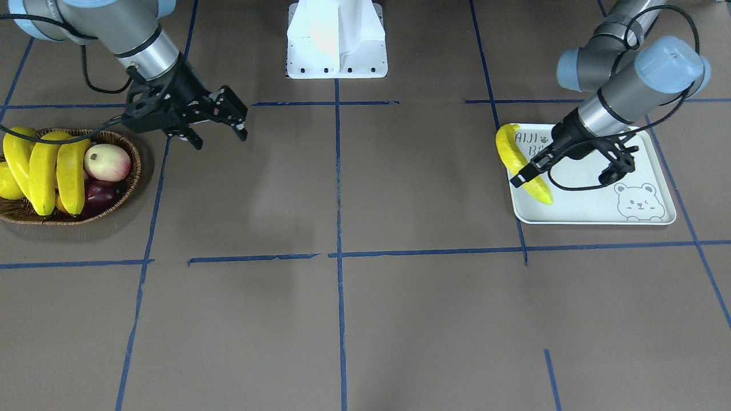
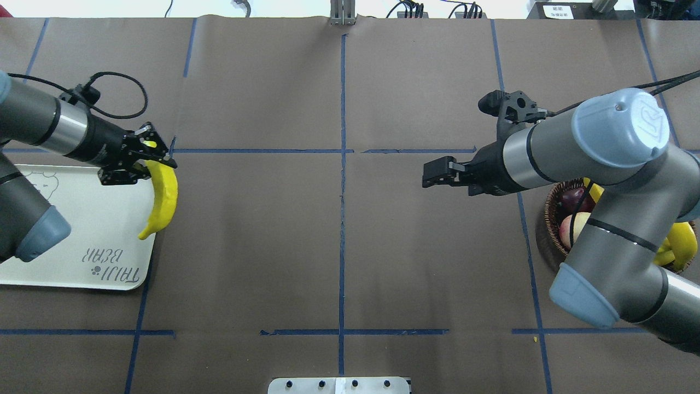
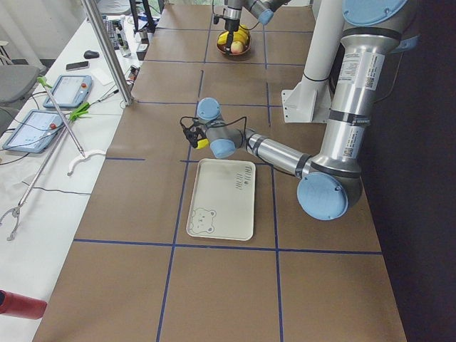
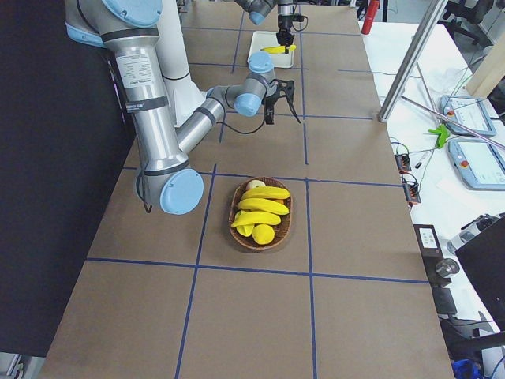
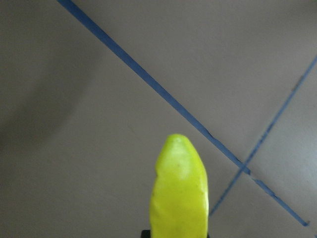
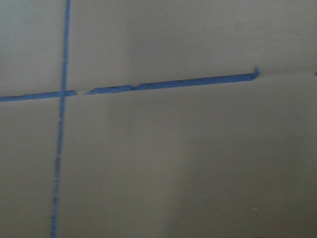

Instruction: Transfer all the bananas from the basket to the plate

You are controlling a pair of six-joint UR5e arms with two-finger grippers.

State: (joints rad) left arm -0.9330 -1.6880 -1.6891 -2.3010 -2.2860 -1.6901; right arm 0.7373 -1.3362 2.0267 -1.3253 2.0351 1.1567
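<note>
- Though the plate (image 2: 82, 219) at the desk's left end carries no freed fruit, one banana (image 2: 163, 197) is at its short edge facing the desk's middle. One tip is over the plate and the rest lies across the rim, over the desk.
- The left gripper (image 2: 161, 160) looks clamped on that banana near the end farthest from the robot. I cannot tell whether the fruit touches the plate, so I judge this first transfer close to done but not released.
- The right gripper (image 1: 220, 138) hangs over bare desk just inward of the basket, jaws apart and holding nothing.
- The basket (image 1: 130, 185) sits at the desk's right end with three bananas (image 1: 43, 171) side by side in it, next to a peach (image 1: 107, 161) and a dark red fruit (image 1: 100, 196).
- By my count none of the four is delivered yet: one needs setting down well inside the rim and three need fetching. The other fruit should stay in the basket.
</note>
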